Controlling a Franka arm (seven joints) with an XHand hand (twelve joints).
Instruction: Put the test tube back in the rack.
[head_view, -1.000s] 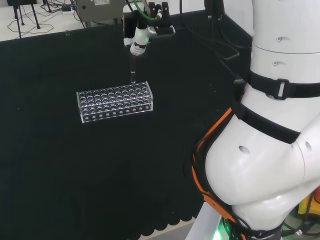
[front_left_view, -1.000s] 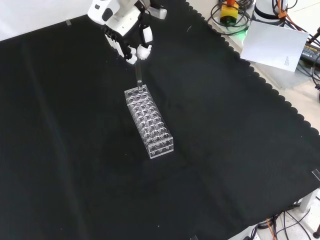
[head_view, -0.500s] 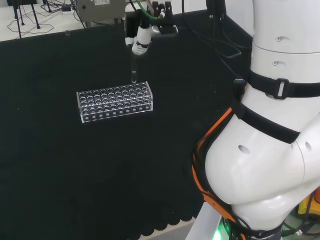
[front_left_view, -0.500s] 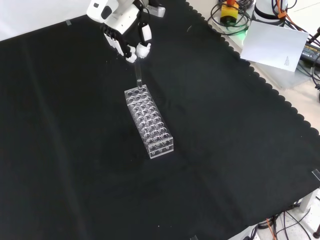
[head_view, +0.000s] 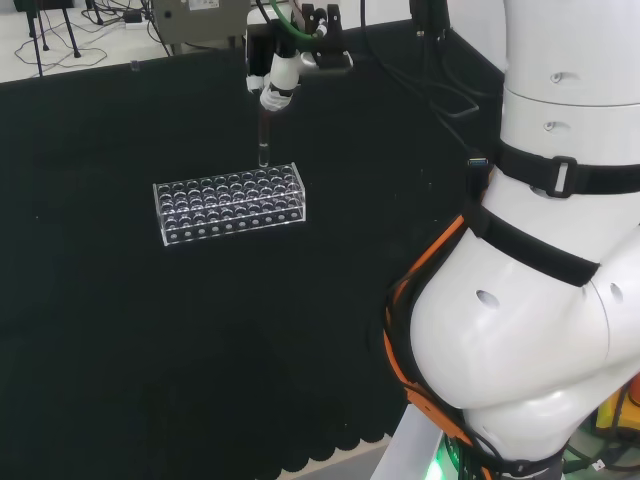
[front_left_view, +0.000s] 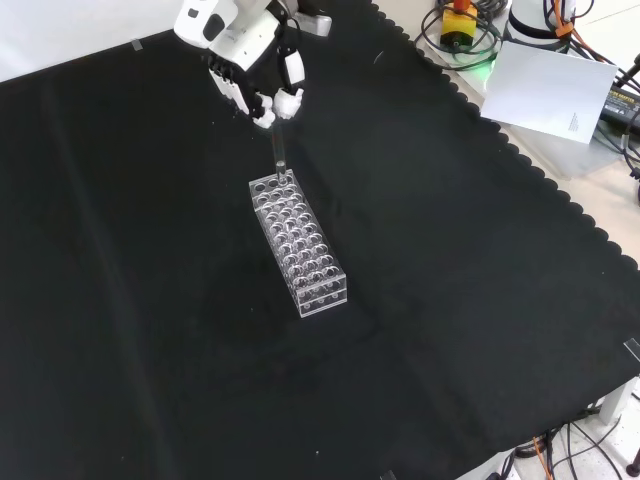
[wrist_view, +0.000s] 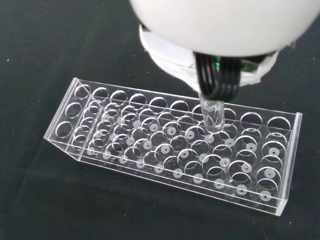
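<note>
Because the test tube (front_left_view: 281, 152) is held just above the far end of the rack (front_left_view: 299, 238) and not yet seated in a hole, the chief risk is judged to be a missed hole. If the rounded tip is brought down onto the clear strip between two openings, the tube could be stopped short, tipped in the fingers, or the light rack could be pushed across the black cloth (front_left_view: 450, 300). A slip is also possible, since smooth glass is being pinched near its top with most of its length hanging free below.

The hand (front_left_view: 250, 70) is seen closed on the upper end of the tube, its fingers curled round it. In the head view the tube (head_view: 264, 140) hangs below the hand (head_view: 279, 80), with its lower end just over the right-hand end of the rack (head_view: 230, 204). In the wrist view the tube (wrist_view: 212, 114) is seen lengthwise above the holes of the rack (wrist_view: 170, 145), its tip close to the top plate, though which hole it is over cannot be told for certain.

The long axis of the tube is held close to upright, with the closed, rounded end pointing down toward the rack and the other end up inside the fingers. Only a slight lean is suggested in the front view.
</note>
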